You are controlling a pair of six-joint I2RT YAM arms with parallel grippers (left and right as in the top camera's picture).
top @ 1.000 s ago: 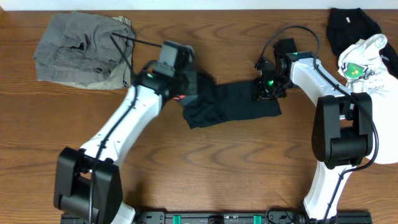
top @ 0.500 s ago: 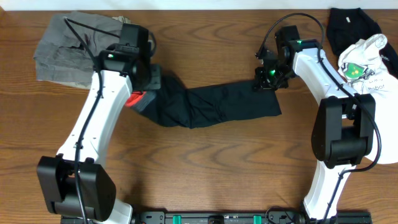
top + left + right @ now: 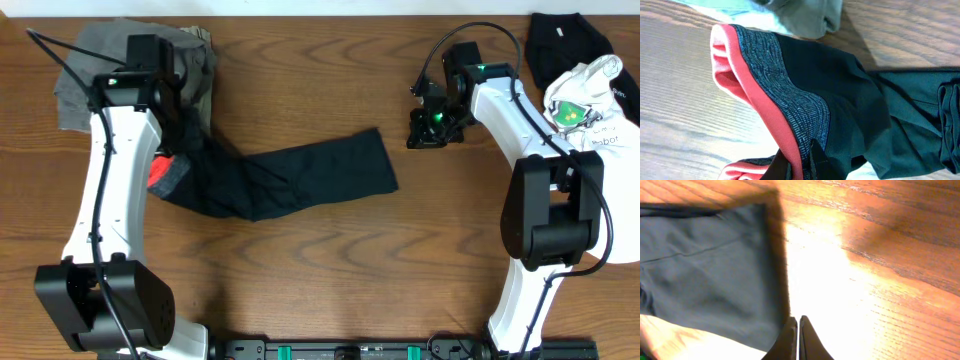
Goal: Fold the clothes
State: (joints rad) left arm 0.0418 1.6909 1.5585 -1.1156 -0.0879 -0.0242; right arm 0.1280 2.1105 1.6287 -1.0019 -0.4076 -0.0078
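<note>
Nearest the robot, the front strip of the table (image 3: 330,290) is bare wood between the two arm bases, with free room across its whole width.

Across the middle lie the black pants (image 3: 300,180), one long band running from a cuff (image 3: 715,270) right of centre down to the waist at the left. The left jaws are pinched tight on the grey-and-red waistband (image 3: 785,100) and hold it lifted off the wood, so the red lining gapes open. The left arm (image 3: 95,200) stands over that end and hides part of it from above.

The right jaws are closed on nothing, tips pressed together, low over bare wood just right of the cuff and apart from it. Whether they touch the table I cannot tell. Open wood lies around them, in front of the right arm (image 3: 500,105).

Farther back on the left, a folded grey garment (image 3: 75,95) sits right behind the waist, its near edge meeting the black cloth, so that corner is crowded.

At the far right corner lie a white tee (image 3: 590,75) with green print and, beyond it, a black garment (image 3: 565,35). The tee is partly behind the right arm and cut off by the frame edge.
</note>
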